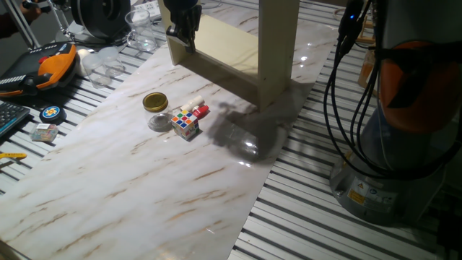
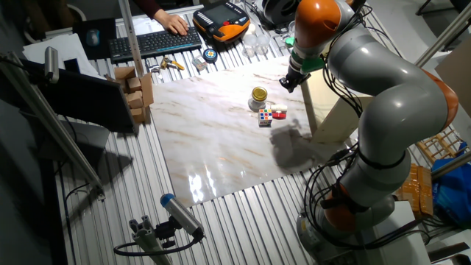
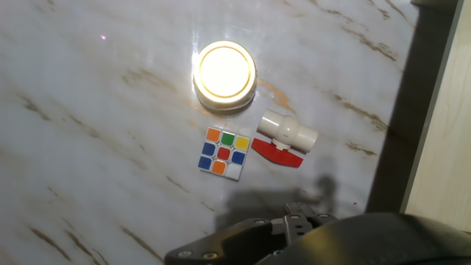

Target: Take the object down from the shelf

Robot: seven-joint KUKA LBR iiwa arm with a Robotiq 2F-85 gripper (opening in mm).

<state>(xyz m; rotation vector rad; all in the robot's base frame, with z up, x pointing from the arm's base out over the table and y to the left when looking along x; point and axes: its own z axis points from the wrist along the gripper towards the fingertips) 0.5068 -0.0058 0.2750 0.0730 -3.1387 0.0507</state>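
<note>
- The marble-patterned bench carries everything.
- The cream shelf stands at its 1 o'clock corner.
- The gripper hangs beside the shelf's left panel; its fingers are together.
- A gold-lidded jar sits mid-bench.
- At its 6 o'clock lies a Rubik's cube.
- At the cube's 3 o'clock lies a white pipe valve with red handle, just beside it.

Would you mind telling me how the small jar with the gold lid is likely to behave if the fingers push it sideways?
The jar stands upright on the smooth marble tabletop, so it would probably slide rather than tip. It looks like clear glass, so likely rigid, slippery and breakable. The puzzle cube sits close beside it and might get bumped.
</note>
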